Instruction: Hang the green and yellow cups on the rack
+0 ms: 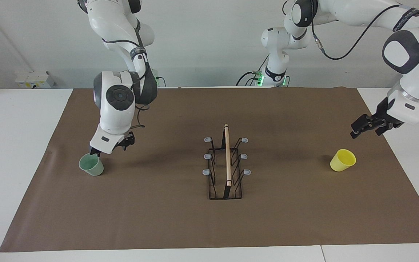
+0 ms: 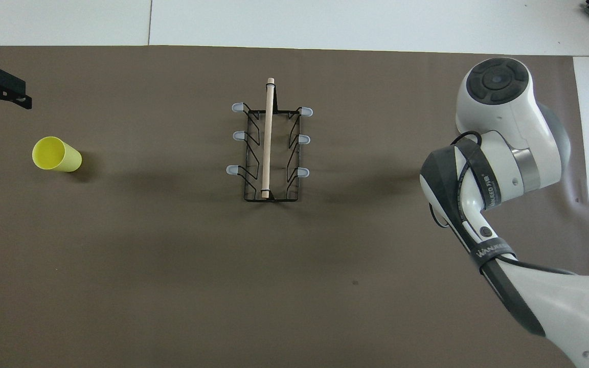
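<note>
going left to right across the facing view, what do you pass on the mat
green cup with the right gripper above it → rack → yellow cup → left gripper, up in the air

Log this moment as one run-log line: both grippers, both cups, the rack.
right gripper: open, above green cup | left gripper: open, over mat near yellow cup | rack: no cups hung

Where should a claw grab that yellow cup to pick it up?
Probably by the rim. The yellow cup stands upright on the mat, mouth open upward, so coming straight down with one finger inside and one outside the thin wall looks easiest. The left claw hangs nearby, open.
</note>
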Robot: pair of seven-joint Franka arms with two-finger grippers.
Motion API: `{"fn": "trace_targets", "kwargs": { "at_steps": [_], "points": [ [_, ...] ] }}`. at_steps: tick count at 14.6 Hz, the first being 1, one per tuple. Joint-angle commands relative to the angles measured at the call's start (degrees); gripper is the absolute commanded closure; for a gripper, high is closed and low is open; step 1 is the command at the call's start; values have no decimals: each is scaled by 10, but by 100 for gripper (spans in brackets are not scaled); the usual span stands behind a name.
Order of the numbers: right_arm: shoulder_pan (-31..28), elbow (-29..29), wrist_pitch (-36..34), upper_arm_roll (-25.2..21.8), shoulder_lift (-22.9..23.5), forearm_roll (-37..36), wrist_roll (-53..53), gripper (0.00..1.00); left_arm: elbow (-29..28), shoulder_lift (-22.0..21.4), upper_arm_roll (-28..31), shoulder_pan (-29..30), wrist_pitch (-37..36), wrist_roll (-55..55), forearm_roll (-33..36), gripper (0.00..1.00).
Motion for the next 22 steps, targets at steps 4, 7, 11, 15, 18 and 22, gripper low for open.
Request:
{"fn": "trace_targets", "kwargs": {
  "at_steps": [4, 7, 11, 15, 18, 22],
  "points": [
    [17, -79, 17, 20, -4, -142, -201, 0, 35, 69, 80, -2, 12, -83, -83, 0],
    [30, -100, 10, 20, 17, -204, -293, 0, 34, 101, 99, 13, 33, -129, -131, 0],
    [35, -125, 16, 19, 20, -266, -296, 0, 32, 151, 110, 37, 65, -181, -180, 0],
    [17, -153, 43, 19, 27, -332, -297, 0, 5, 180, 110, 70, 101, -255, -230, 0],
    [2, -155, 63, 19, 36, -345, -297, 0, -43, 177, 111, 86, 102, -311, -297, 0],
    [-11, -165, 89, 19, 38, -360, -297, 0, -136, 136, 119, 84, 113, -443, -360, 0]
  ]
}}
